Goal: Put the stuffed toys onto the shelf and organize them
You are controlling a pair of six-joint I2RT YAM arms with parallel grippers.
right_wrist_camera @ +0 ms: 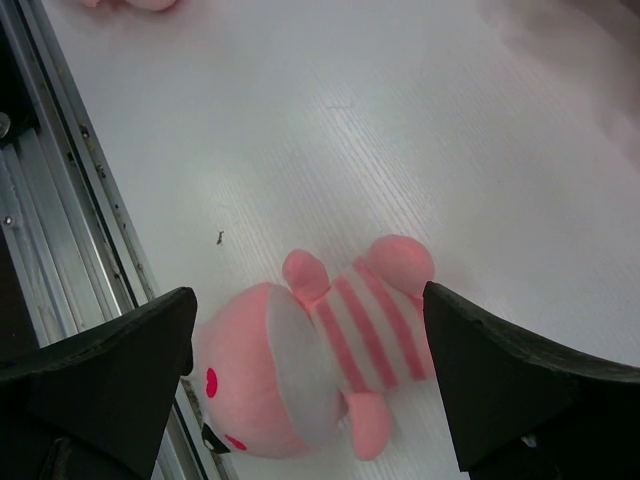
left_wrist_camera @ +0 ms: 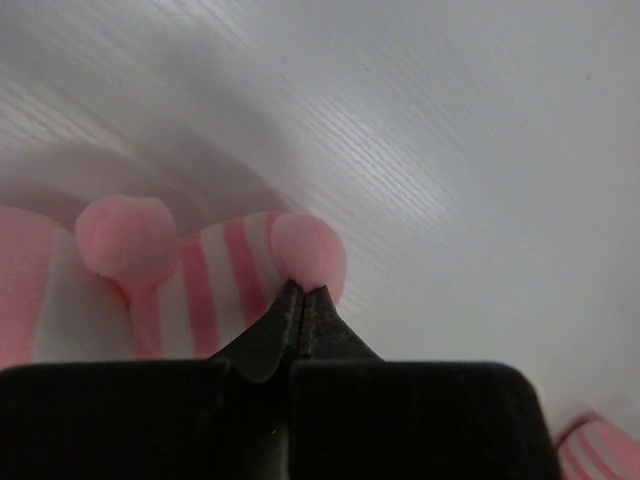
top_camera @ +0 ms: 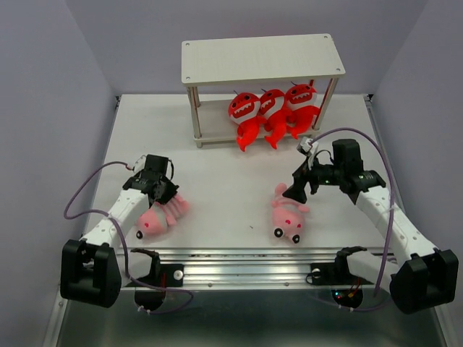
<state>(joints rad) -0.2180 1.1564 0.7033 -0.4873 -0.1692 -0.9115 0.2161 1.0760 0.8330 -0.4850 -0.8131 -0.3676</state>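
Wide-open, empty right claw (top_camera: 294, 192) hovers over the pink toy (top_camera: 288, 220), which lies twelve-to-six below it; left claw (top_camera: 168, 195) closed.

Bright, even light, soft shadows; left end effector (left_wrist_camera: 303, 291) and pink toy (left_wrist_camera: 308, 250) blurred.

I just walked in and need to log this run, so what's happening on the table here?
Two robot arms are moving plush toys onto a small shelf. Three red monsters already sit on its lower tier. Two pink striped toys lie on the table. The left gripper is shut, its tips against a paw of the left pink toy. The right gripper hangs open over the right pink toy.
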